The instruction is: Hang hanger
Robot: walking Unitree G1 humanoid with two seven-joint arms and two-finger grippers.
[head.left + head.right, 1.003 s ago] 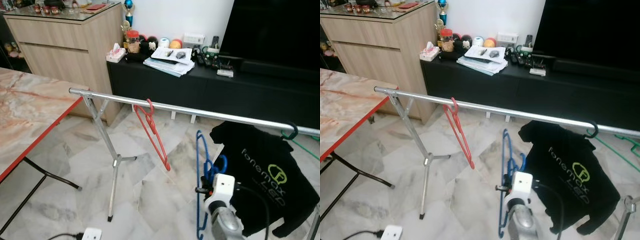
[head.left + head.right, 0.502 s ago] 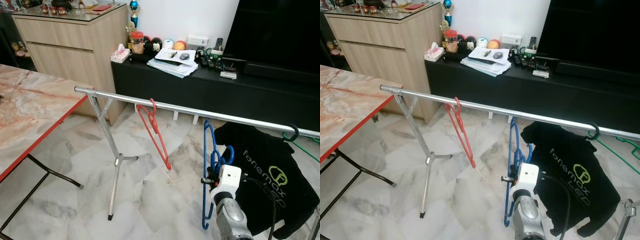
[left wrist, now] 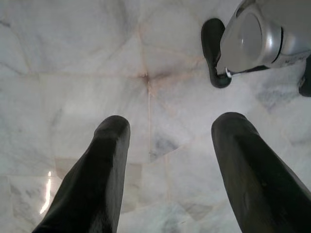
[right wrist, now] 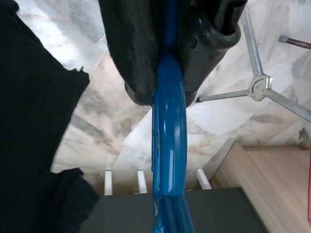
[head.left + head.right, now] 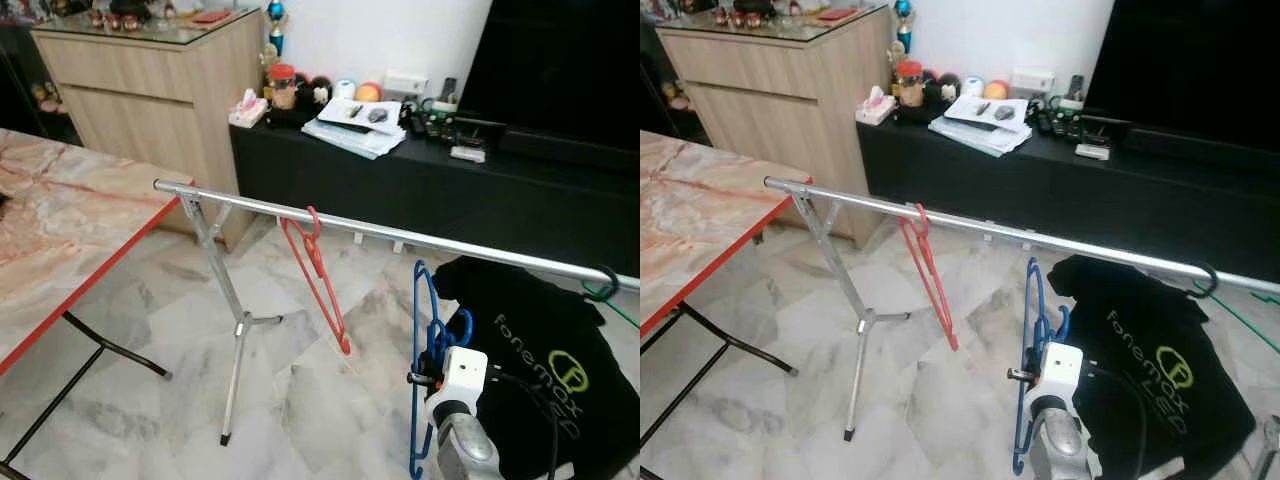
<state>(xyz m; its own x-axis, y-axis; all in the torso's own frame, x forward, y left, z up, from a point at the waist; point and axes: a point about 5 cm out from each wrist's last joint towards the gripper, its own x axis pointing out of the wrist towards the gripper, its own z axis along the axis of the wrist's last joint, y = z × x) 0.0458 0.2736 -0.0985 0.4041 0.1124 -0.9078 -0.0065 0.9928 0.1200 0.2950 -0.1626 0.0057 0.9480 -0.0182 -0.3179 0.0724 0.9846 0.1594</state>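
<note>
Marble floor (image 3: 73,58) lies under the left gripper (image 3: 167,141), which hangs idle with its fingers spread wide and nothing between them. Nearest the rail (image 5: 400,232) on my side, the right gripper (image 4: 167,73) is clamped tight on the blue hanger (image 5: 425,330), which it holds upright just below the rail, hook end up and not yet over it (the fingers pinch the blue frame squarely, as the right wrist view shows). To do this well, I'd say the arm should lift until the hook clears the top of the rail, carry it across, then lower so the hook seats before the fingers let go. The bare stretch of rail between the red hanger (image 5: 320,275) and the black shirt (image 5: 545,345) looks the sensible spot; drifting toward either could snag. Beyond the rail stands the black cabinet (image 5: 400,180).
</note>
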